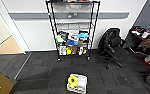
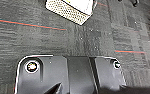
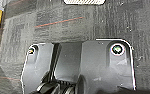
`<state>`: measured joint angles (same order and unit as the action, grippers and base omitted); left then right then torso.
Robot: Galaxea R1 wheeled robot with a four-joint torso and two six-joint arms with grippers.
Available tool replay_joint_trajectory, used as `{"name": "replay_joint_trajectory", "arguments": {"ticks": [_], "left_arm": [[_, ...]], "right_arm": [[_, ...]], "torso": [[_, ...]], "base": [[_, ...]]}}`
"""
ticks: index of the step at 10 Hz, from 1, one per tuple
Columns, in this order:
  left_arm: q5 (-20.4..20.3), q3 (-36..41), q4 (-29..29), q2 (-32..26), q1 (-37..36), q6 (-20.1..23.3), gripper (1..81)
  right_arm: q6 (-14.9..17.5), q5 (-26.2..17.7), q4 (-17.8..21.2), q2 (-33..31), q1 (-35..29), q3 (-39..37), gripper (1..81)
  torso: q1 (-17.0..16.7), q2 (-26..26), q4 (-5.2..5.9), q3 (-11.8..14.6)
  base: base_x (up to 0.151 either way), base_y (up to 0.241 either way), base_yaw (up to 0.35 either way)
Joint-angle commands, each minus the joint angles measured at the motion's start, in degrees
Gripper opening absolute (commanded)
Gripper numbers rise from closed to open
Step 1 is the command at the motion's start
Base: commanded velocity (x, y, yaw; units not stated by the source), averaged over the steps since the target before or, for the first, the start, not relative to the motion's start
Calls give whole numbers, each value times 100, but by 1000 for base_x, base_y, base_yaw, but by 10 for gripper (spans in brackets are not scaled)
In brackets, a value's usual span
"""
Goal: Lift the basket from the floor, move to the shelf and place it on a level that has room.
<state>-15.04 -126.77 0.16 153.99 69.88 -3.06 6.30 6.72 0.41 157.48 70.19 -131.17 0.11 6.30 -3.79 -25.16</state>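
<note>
The basket [image 1: 77,83] rests on the floor [image 1: 41,72], dark grey carpet, in the near foreground of the head view and well apart from the shelf [image 1: 73,30], which stands against the pale wall beyond it; a yellow round object [image 1: 72,80] and something pale lie inside, so it is not empty. Its woven, dotted side [image 2: 66,10] appears in the left wrist view, and a strip of the same wall [image 3: 84,1] in the right wrist view, in each case lying apart from the arm's dark plate; nothing is in either gripper's hold, and how far the fingers are parted cannot be told. Judged by its build, the basket is probably light, the woven walls perhaps yielding somewhat under pressure, the contents free to slide if it tilts; the two short ends or the rim look the soundest places to take hold, one gripper to each side, keeping it level.
</note>
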Motion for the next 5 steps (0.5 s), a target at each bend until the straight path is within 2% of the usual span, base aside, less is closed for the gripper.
{"name": "replay_joint_trajectory", "arguments": {"ticks": [1,5], "left_arm": [[265,91,-16,-96,-162,16,811],[283,91,-16,-87,-154,16,811]], "right_arm": [[-15,-303,20,-109,-176,31,811],[-41,-303,38,-100,-159,-21,811]], "torso": [[0,0,0,0],[-4,2,0,0]], "base": [[127,0,0],[139,0,0]]}}
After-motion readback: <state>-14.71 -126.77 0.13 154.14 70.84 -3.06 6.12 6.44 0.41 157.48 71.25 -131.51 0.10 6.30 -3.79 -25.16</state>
